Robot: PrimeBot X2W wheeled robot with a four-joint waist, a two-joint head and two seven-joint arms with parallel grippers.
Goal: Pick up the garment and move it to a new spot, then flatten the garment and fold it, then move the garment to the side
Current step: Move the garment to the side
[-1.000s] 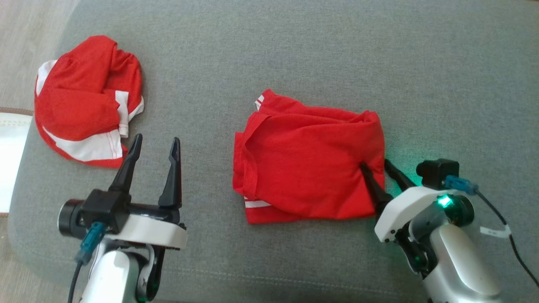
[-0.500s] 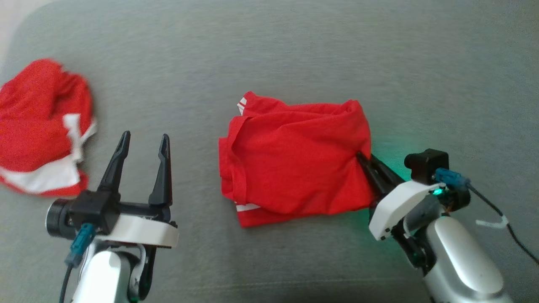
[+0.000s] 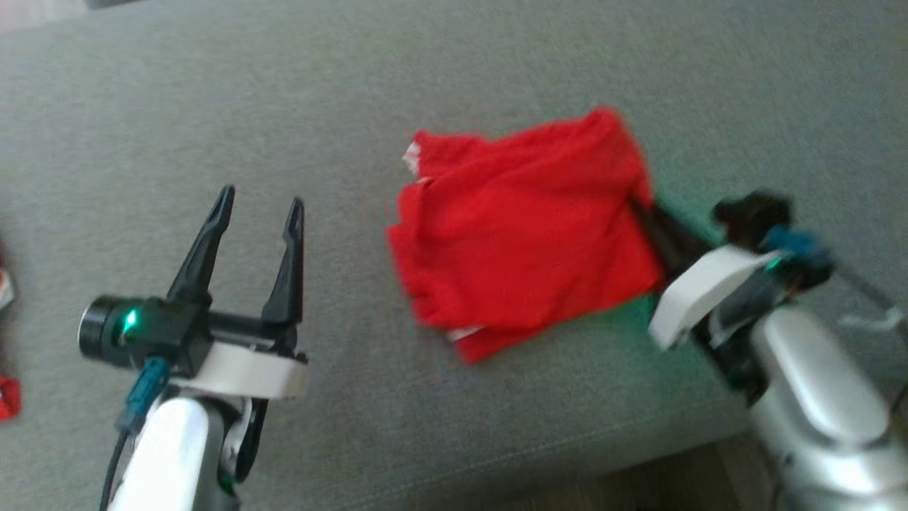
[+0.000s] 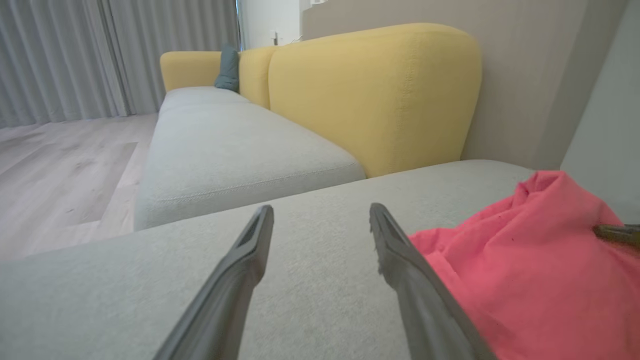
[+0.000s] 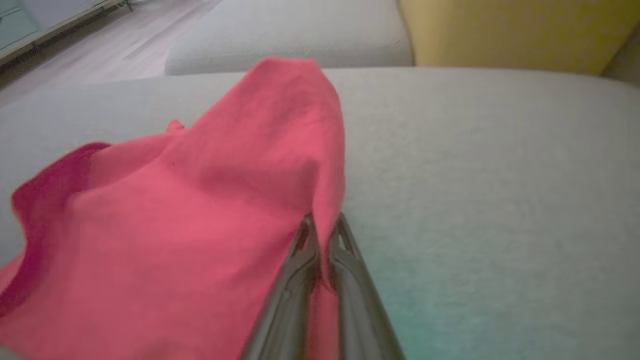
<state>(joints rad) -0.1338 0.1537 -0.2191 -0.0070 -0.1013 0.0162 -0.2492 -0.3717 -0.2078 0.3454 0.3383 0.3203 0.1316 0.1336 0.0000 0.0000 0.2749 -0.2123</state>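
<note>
Since a second ago the right gripper (image 3: 642,213) has gone from apart to together, clamped on the 3 o'clock edge of the red garment (image 3: 525,227). Garment now skewed, that edge pulled toward 1 o'clock. Head camera swung too. Garment sits folded on the grey sofa cushion (image 3: 425,85), at 2 o'clock from the left gripper (image 3: 261,196). Left fingers apart, holding nothing.

My head view is smeared with motion: the right gripper (image 3: 638,213) is a dark blur against the folded red fabric garment (image 3: 525,227), and I can't make out its fingertips at the cloth's edge. Scraps of red cloth (image 3: 6,397) are cut off at that view's left border. On my left wrist view the garment runs off the right and bottom edges.
</note>
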